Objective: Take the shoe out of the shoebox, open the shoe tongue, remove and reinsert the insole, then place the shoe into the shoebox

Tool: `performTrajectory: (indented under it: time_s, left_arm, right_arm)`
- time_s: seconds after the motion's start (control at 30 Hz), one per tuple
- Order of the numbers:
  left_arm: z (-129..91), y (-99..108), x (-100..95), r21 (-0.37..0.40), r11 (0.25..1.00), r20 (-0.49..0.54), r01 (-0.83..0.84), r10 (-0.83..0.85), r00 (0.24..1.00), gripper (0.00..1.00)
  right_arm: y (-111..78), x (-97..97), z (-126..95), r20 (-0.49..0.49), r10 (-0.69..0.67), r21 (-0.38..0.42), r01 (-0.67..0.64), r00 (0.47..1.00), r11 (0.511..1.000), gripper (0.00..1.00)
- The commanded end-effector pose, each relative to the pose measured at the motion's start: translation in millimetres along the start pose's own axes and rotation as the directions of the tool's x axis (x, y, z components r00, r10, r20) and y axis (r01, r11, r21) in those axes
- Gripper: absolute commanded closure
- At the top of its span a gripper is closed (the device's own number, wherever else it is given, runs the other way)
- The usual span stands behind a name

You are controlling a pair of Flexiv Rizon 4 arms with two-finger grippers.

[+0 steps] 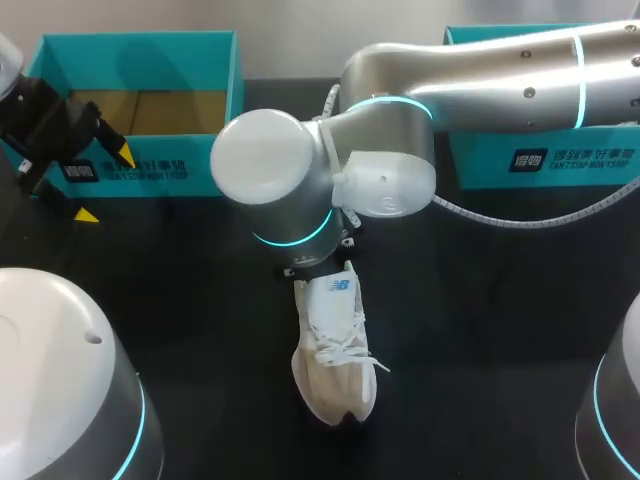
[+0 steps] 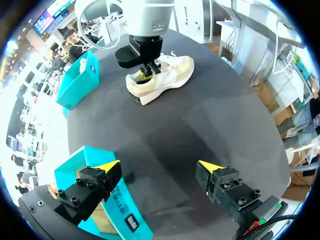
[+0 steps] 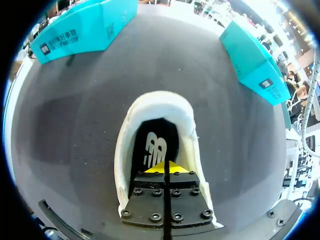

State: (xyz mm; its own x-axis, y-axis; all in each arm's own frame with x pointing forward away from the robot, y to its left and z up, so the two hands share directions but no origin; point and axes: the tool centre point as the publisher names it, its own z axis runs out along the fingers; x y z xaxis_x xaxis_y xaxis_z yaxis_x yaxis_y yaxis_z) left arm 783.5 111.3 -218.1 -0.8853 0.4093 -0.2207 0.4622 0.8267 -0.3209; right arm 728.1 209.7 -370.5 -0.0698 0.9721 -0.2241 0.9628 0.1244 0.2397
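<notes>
Looking nearest first: the white shoe (image 1: 335,350) stands on its sole mid-worktop (image 1: 480,330), toe towards me, outside both boxes. My right claw (image 3: 165,167) is down inside its opening, yellow tips pinched together just over the dark insole (image 3: 155,145); whether they grip it, I can't tell. Further out on my left, the left claw (image 2: 159,166) hangs spread wide, holding nothing, just beside the open-topped teal shoebox (image 1: 140,170). A second teal box (image 1: 540,160) sits far right.
</notes>
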Motion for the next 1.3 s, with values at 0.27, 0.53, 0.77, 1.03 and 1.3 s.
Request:
performTrajectory:
  time_s: [0.27, 0.53, 0.77, 1.03, 1.3]
  left_arm:
    - [0, -1, 0.6, -0.004, 1.0, -0.001, 0.0, 0.0, 1.0, 0.0]
    - [0, -1, 0.6, -0.004, 1.0, -0.001, 0.0, 0.0, 1.0, 0.0]
    - [0, -1, 0.6, -0.004, 1.0, -0.001, 0.0, 0.0, 1.0, 0.0]
    - [0, -1, 0.6, -0.004, 1.0, -0.001, 0.0, 0.0, 1.0, 0.0]
    - [0, -1, 0.6, -0.004, 1.0, -0.001, 0.0, 0.0, 1.0, 0.0]
  right_arm:
    - [7.4, 12.5, 25, 0.045, 0.413, -0.101, -0.407, 0.91, 0.908, 1.0]
    - [4.1, 21.6, 48, 0.042, 0.397, -0.039, -0.395, 0.917, 0.918, 1.0]
    - [-1.5, 13.5, 6, -0.105, 0.412, 0.009, -0.414, 0.905, 0.91, 1.0]
    - [1.1, -6.1, -20, -0.147, 0.394, 0.021, -0.395, 0.907, 0.918, 1.0]
    - [1.5, -8.0, -19, -0.214, 0.318, 0.07, -0.31, 0.924, 0.948, 1.0]
